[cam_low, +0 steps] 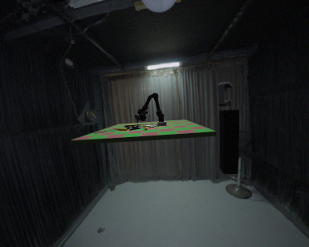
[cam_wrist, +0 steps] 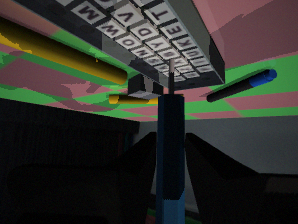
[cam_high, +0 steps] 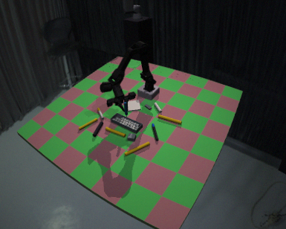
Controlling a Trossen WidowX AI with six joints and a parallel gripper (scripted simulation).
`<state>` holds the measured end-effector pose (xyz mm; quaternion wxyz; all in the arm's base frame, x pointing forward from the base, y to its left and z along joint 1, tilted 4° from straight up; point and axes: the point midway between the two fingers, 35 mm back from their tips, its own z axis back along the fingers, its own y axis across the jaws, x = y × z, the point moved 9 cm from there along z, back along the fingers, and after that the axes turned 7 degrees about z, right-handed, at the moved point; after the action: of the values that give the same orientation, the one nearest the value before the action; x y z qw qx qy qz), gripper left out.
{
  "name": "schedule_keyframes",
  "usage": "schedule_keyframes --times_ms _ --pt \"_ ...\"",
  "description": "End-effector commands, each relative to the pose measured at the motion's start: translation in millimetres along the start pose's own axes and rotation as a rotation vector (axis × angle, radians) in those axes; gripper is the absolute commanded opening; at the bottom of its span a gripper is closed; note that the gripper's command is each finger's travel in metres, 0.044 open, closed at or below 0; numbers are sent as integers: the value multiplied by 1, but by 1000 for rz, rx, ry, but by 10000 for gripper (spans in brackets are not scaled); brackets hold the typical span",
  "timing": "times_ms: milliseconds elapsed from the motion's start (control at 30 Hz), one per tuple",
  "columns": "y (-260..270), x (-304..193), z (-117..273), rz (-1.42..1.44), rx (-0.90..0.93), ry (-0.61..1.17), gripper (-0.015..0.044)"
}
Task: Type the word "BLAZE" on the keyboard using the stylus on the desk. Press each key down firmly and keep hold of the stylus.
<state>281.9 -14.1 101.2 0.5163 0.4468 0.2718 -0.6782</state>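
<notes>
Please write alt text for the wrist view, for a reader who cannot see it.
A black gripper holds a blue-and-black stylus, its thin tip in front of a keyboard with white lettered keys. Behind lie yellow sticks and a dark pen with a blue end, on a green and pink checkered surface.

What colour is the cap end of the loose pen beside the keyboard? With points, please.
Blue (cam_wrist: 263,78), clearest in the wrist view.

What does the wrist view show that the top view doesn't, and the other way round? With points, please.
Wrist only: readable letters on the keyboard (cam_high: 121,120) (cam_wrist: 216,70), such as M, W and V.
Top only: the arm's base (cam_high: 144,94) and the white pad (cam_high: 134,105).
Both: the keyboard, the stylus (cam_high: 125,108) (cam_wrist: 170,145) in the gripper (cam_high: 123,104) (cam_wrist: 170,138), and a blue-ended pen (cam_high: 155,133) (cam_wrist: 242,86).
</notes>
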Motion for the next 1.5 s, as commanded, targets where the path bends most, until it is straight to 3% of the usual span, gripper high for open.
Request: schedule_keyframes --times_ms 0,167,267,300,1467 --pt "-2 5 -2 -5 -6 3 0" --pt "-2 5 -2 -5 -6 3 0" --pt "-3 7 -4 -5 -6 3 79" --pt "-3 7 -5 -5 -6 3 81" --pt "-3 13 -8 -5 -6 3 81"
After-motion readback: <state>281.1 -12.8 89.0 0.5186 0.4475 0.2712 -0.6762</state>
